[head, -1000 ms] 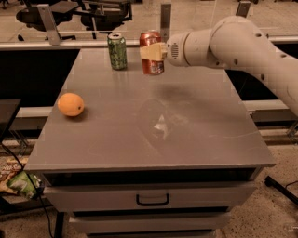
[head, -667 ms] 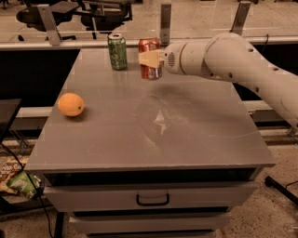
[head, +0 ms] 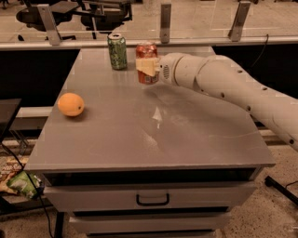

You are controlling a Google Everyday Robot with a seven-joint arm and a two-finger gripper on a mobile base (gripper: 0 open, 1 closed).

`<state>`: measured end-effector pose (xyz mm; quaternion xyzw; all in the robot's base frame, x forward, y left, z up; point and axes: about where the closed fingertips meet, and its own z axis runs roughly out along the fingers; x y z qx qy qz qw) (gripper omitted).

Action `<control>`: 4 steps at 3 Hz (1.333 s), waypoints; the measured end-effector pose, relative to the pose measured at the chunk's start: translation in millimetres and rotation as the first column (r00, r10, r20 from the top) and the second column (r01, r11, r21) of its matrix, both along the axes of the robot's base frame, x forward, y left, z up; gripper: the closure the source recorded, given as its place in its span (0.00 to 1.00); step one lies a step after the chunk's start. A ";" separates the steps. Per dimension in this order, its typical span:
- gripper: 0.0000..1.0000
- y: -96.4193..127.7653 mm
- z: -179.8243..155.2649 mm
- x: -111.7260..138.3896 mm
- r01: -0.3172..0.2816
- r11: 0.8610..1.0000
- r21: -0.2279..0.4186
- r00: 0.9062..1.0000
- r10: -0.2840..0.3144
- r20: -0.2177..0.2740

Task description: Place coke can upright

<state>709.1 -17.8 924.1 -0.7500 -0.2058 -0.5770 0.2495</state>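
The red coke can (head: pixel 146 51) is upright at the back of the grey table (head: pixel 186 135), its base at or just above the tabletop. My gripper (head: pixel 148 67) reaches in from the right on the white arm and is shut on the can, with a pale finger (head: pixel 145 66) across its front. A green can (head: pixel 117 51) of the same size stands upright just left of it, apart from it.
An orange (head: pixel 71 104) lies at the table's left side. A low glass barrier with grey posts (head: pixel 164 21) runs behind the table. Office chairs (head: pixel 100 14) stand beyond it. A drawer handle (head: pixel 152 200) is below the front edge. Snack bags (head: pixel 16 179) lie on the floor at left.
The gripper with the coke can has moved left and slightly down, closer to the green can and the tabletop.
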 end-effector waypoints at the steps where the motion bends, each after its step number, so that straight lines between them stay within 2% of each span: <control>1: 1.00 -0.1 -4.7 -3.5 0.022 1.000 0.004 0.997 -0.022 0.079; 2: 1.00 0.0 -8.2 -6.9 0.029 1.000 0.007 0.993 -0.029 0.111; 4: 0.51 8.9 -16.0 -12.9 0.033 0.999 0.022 0.987 -0.036 0.157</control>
